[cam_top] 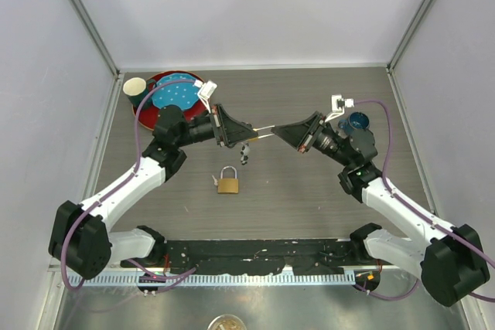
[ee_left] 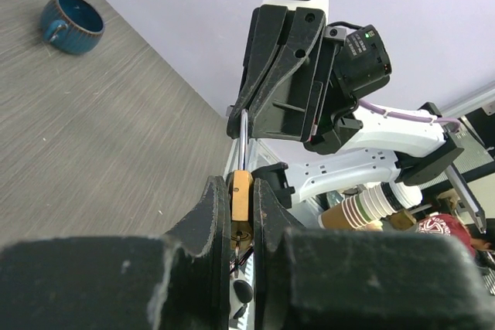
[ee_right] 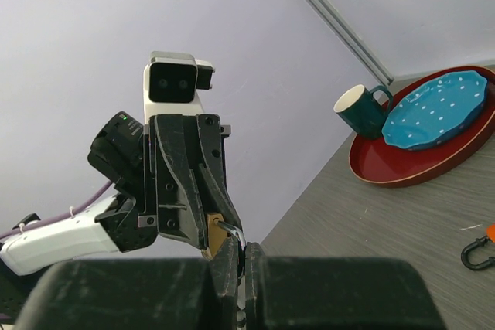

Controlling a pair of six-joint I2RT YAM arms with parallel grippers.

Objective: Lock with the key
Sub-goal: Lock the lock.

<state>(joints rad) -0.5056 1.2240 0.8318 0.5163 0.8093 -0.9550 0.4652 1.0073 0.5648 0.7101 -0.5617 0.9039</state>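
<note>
A brass padlock (ee_left: 241,195) is held in the air between both arms. My left gripper (cam_top: 249,130) is shut on its body, seen edge-on between the jaws. Its steel shackle (ee_left: 243,141) runs out to my right gripper (cam_top: 277,130), which is shut on the shackle's bend (ee_right: 238,236). In the right wrist view the brass body (ee_right: 212,223) shows just beyond the right gripper (ee_right: 241,249). A key (ee_left: 237,239) sits in the keyhole at the body's underside, and its ring with dark fobs (cam_top: 246,152) hangs below the left gripper (ee_left: 241,191).
A second brass padlock (cam_top: 227,183) lies on the table in front of the grippers. A red tray (cam_top: 158,80) with a blue plate and a cup (cam_top: 135,86) stands at the back left. A blue mug (cam_top: 357,121) stands behind the right arm. A black clip (ee_right: 476,251) lies nearby.
</note>
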